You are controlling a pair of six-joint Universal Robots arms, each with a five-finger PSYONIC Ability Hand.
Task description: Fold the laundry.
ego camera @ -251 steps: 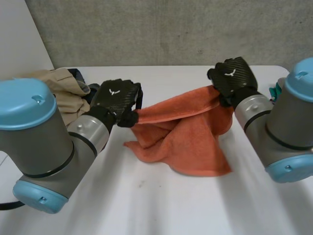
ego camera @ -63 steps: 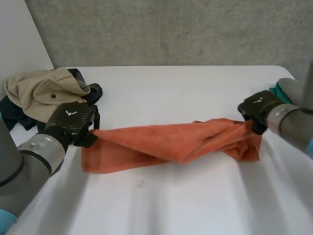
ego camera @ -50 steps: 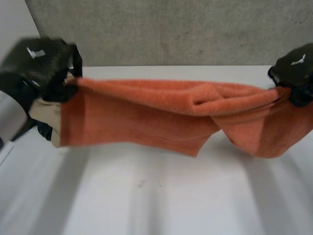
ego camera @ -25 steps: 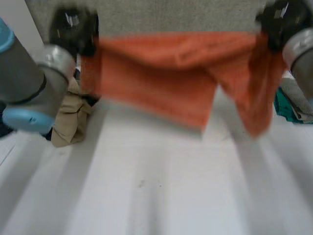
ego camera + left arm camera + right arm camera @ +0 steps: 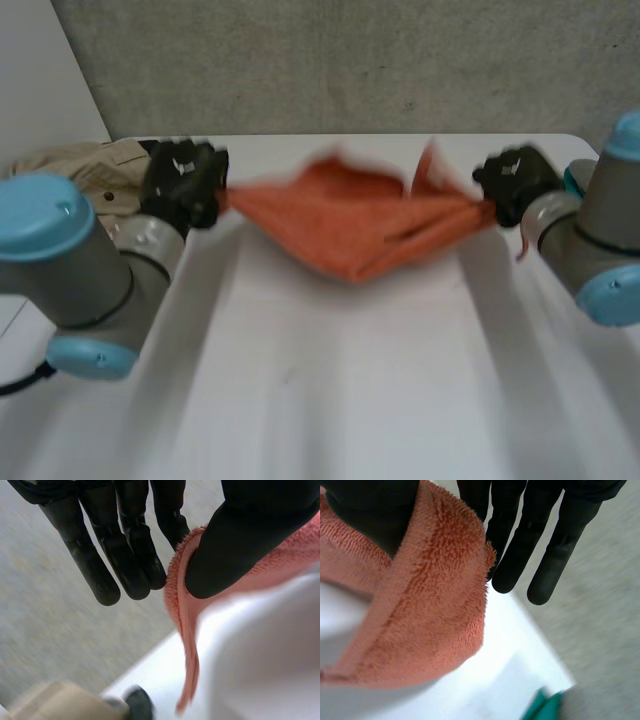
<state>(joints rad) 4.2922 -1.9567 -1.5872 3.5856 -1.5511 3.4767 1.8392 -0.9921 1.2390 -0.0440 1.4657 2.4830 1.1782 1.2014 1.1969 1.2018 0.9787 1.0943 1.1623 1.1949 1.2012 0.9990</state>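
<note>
Between beige pile (image 5: 85,165) & teal cloth (image 5: 542,707), left hand (image 5: 185,180), right hand (image 5: 515,180) fingers pinch towel (image 5: 350,215).

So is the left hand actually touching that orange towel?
Touching. In the left wrist view the left hand pinches the edge of the orange towel between its thumb and fingers.

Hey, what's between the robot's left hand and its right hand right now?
The orange towel spans it in the head view, one end pinched by the left hand, the other by the right hand.
</note>
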